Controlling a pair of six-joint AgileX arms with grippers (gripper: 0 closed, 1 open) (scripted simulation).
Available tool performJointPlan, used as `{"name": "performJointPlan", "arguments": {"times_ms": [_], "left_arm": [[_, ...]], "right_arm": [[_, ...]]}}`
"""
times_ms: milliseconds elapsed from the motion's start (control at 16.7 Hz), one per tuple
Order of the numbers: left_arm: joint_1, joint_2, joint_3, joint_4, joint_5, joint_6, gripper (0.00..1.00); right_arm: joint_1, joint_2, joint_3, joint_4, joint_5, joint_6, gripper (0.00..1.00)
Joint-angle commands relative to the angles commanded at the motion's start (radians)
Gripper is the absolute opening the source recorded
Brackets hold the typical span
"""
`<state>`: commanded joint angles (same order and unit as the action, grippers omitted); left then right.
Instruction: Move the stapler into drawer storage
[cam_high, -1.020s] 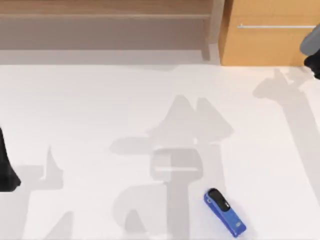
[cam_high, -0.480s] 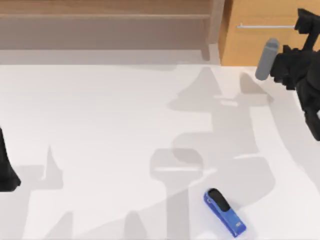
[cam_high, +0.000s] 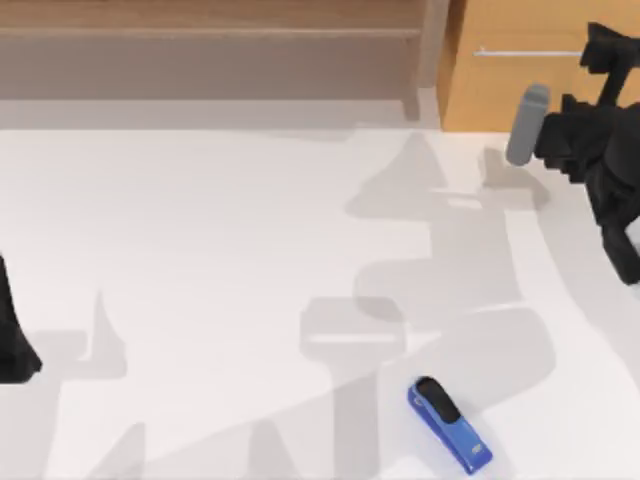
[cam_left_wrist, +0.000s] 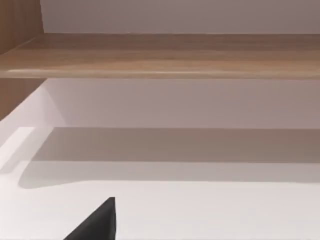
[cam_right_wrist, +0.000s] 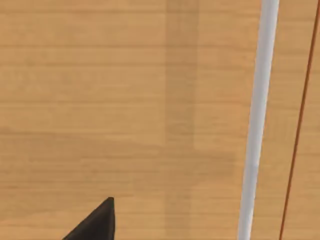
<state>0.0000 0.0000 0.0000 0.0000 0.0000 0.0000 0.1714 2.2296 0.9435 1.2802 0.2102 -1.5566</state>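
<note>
The bright blue stapler (cam_high: 450, 425) with its black top lies slantwise on the white table near the front edge, right of centre. The light orange-brown drawer (cam_high: 520, 95) stands shut at the back right, its thin silver bar handle (cam_high: 525, 52) running across the front. My right gripper (cam_high: 603, 50) hovers at the handle's right end, close against the drawer front. The right wrist view looks straight at the wooden drawer front (cam_right_wrist: 125, 115), with the handle (cam_right_wrist: 257, 120) a short way off. My left arm (cam_high: 12, 345) is parked at the left edge.
A brown open shelf unit (cam_high: 210, 50) runs along the back from the left up to the drawer; the left wrist view faces its shelf board (cam_left_wrist: 165, 55). White tabletop (cam_high: 200, 250) stretches between the shelf, the arms and the stapler.
My right arm swung in from the right edge to the drawer front, then edged slightly closer to the handle. Stapler and left arm have not moved.
</note>
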Motion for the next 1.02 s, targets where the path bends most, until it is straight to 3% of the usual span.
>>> {"name": "performJointPlan", "arguments": {"times_ms": [600, 1020], "left_arm": [[0.0, 0.0, 0.0, 0.0, 0.0, 0.0, 1.0], [0.0, 0.0, 0.0, 0.0, 0.0, 0.0, 1.0]], "right_arm": [[-0.007, 0.053, 0.118, -0.061, -0.01, -0.002, 1.0], [-0.007, 0.053, 0.118, -0.061, -0.01, -0.002, 0.47]]}}
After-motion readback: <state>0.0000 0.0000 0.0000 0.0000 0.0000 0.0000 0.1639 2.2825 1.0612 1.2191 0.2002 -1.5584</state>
